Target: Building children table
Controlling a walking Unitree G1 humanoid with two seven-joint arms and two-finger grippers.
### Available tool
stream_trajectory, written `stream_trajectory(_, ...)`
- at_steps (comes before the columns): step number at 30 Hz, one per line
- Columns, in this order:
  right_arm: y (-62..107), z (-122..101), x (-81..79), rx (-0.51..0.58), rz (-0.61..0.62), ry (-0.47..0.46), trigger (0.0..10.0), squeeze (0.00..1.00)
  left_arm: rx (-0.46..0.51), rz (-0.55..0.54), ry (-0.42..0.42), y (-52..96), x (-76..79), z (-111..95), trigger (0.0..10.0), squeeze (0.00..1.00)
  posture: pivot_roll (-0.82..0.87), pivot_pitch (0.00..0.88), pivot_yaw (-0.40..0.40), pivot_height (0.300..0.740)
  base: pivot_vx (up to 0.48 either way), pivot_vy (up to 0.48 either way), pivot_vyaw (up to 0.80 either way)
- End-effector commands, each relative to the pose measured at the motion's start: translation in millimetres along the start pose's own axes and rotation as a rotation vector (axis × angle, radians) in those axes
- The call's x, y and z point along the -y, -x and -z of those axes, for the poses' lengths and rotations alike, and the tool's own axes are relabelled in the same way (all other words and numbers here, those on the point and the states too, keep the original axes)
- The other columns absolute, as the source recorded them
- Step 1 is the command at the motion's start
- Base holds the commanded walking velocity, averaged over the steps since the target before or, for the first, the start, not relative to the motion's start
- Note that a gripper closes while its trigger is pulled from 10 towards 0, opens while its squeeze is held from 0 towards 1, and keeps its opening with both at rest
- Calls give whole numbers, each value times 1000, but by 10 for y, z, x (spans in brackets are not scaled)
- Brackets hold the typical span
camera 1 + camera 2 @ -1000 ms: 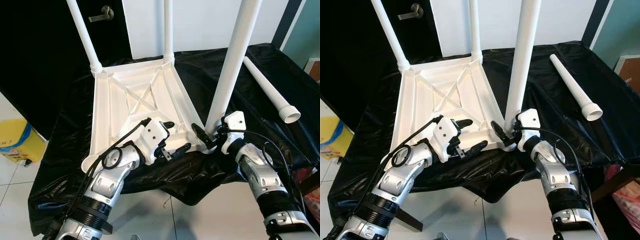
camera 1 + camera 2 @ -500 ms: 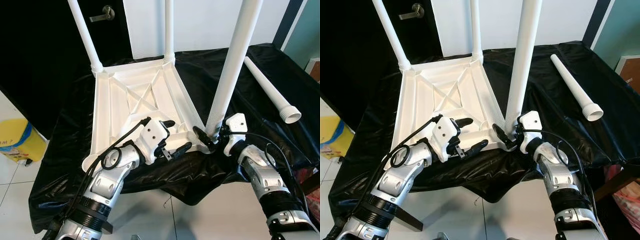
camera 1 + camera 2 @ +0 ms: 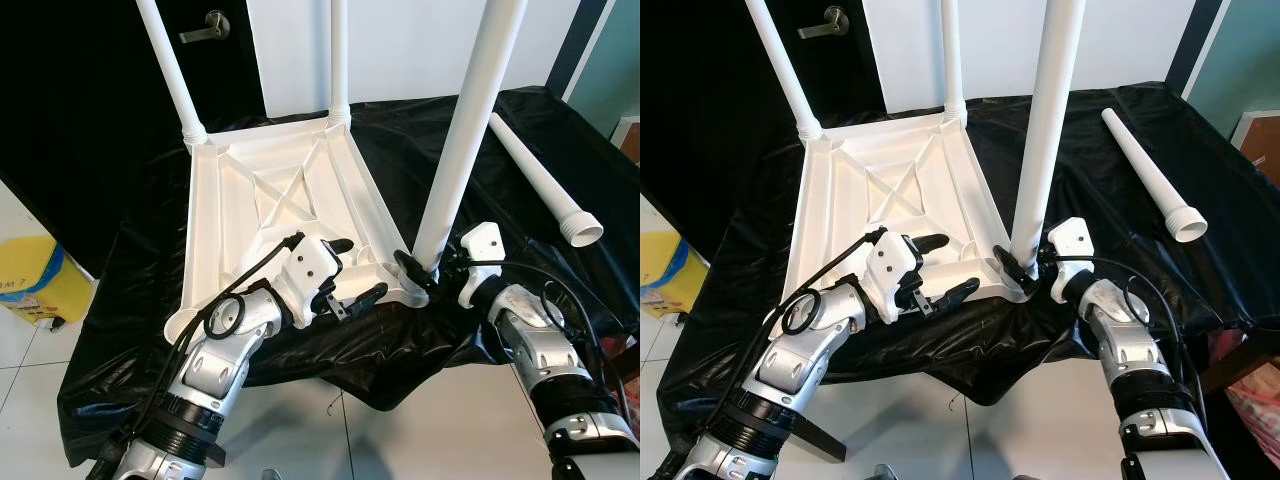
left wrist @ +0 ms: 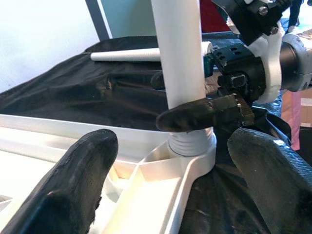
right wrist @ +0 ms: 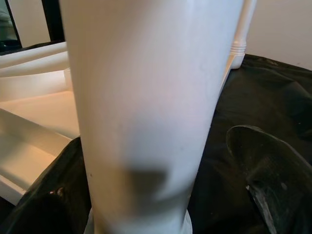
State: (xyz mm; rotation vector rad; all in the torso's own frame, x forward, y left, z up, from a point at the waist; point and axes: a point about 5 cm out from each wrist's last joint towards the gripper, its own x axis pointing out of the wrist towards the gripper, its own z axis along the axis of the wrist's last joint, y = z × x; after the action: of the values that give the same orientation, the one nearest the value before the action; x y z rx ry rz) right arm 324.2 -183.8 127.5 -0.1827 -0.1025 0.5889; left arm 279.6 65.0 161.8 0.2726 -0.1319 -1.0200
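Observation:
A white plastic tabletop (image 3: 270,190) lies upside down on a black-draped surface. Two white legs stand in its far corners (image 3: 170,70) (image 3: 338,60), and a third leg (image 3: 460,130) stands in the near right corner socket (image 4: 190,146). My right gripper (image 3: 425,268) is open around that leg's base, with one finger lying against the leg (image 4: 204,114) and the other (image 5: 268,170) a little apart from it. My left gripper (image 3: 352,272) is open, straddling the tabletop's near rim just left of that socket. A loose fourth leg (image 3: 540,180) lies on the cloth at the right.
The black cloth (image 3: 130,330) hangs over the front edge towards the tiled floor. A yellow bin (image 3: 30,280) stands on the floor at the left. Behind are a dark door with a lever handle (image 3: 205,25) and a white wall.
My right wrist has shifted a little to the right around the leg's base. The left gripper and the tabletop have stayed put.

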Motion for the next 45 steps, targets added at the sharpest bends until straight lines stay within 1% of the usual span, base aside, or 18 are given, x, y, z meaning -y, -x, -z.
stream_trajectory(1, -13, 0, 14, -1, -6, 5, 10000, 0, -5, 26, 14, 1, 38, 9, 10000, 0, -95, 0, 47, 740, 0, 0, 0)
stream_trajectory(2, -15, 5, 14, -3, -8, 6, 10000, 0, -5, 27, 14, 1, 39, 7, 10000, 0, -95, 0, 47, 740, 0, 0, 0)
stream_trajectory(3, -23, 3, 12, -1, -4, 3, 1961, 0, -4, 30, 12, 2, 39, -2, 10000, 0, -102, 0, 56, 740, 0, 0, 0)
stream_trajectory(4, -32, 5, 4, 1, -2, -2, 0, 0, -4, 35, 10, 1, 36, -12, 10000, 0, -102, 0, 58, 740, 0, 0, 0)
stream_trajectory(14, 7, 70, -75, -5, 8, -21, 0, 0, -5, 46, 7, 0, 28, -30, 10000, 0, -112, 0, 57, 740, 0, 0, 0)
stream_trajectory(15, 20, 80, -77, -9, 17, -22, 2588, 0, -5, 43, 8, -4, 26, -30, 10000, 0, -118, 0, 55, 740, 0, 0, 0)
stream_trajectory(16, 31, 89, -75, -11, 33, -23, 5882, 0, -5, 39, 10, -11, 22, -32, 10000, 0, -123, 0, 56, 740, 0, 0, 0)
stream_trajectory(17, 38, 92, -73, -12, 50, -27, 10000, 0, -4, 36, 11, -19, 18, -35, 10000, 0, -125, 0, 56, 740, 0, 0, 0)
stream_trajectory(23, 50, 77, -57, -12, 123, -31, 10000, 0, -2, 37, 15, -40, 18, -40, 10000, 0, -140, 8, 62, 740, 0, 0, 0)
stream_trajectory(24, 56, 74, -43, -25, 171, -16, 10000, 0, -1, 40, 16, -47, 16, -44, 10000, 0, -151, 15, 65, 740, 0, 0, 0)
stream_trajectory(25, 56, 74, -43, -25, 171, -16, 10000, 0, -1, 40, 16, -47, 16, -44, 10000, 0, -151, 15, 65, 740, 0, 0, 0)
stream_trajectory(26, 64, 73, -39, -35, 227, -17, 10000, 0, 0, 41, 17, -52, 8, -46, 10000, 0, -158, 18, 67, 740, 0, 0, 0)
stream_trajectory(28, 79, 70, -84, -44, 332, -43, 10000, 0, 0, 42, 14, -54, -12, -41, 10000, 0, -166, 23, 68, 740, 0, 0, 0)
stream_trajectory(33, 84, 63, -184, -43, 415, -81, 10000, 0, -4, 37, 10, -54, -37, -34, 10000, 0, -165, 26, 63, 740, 0, 0, 0)
stream_trajectory(39, 57, 21, -362, -53, 625, -123, 10000, 0, -8, 24, 5, -32, -70, -44, 10000, 0, -156, 36, 64, 740, 0, 0, 0)
stream_trajectory(42, 51, 9, -388, -52, 655, -126, 10000, 0, -9, 26, 6, -27, -63, -39, 10000, 0, -156, 36, 64, 740, 0, 0, 0)
stream_trajectory(43, 56, -41, -434, -43, 758, -110, 10000, 0, -7, 24, 9, -30, -57, -48, 10000, 0, -142, 35, 65, 740, 0, 0, 0)
stream_trajectory(45, 58, -60, -450, -41, 791, -101, 10000, 0, -3, 22, 11, -34, -59, -57, 10000, 0, -142, 35, 65, 740, 0, 0, 0)
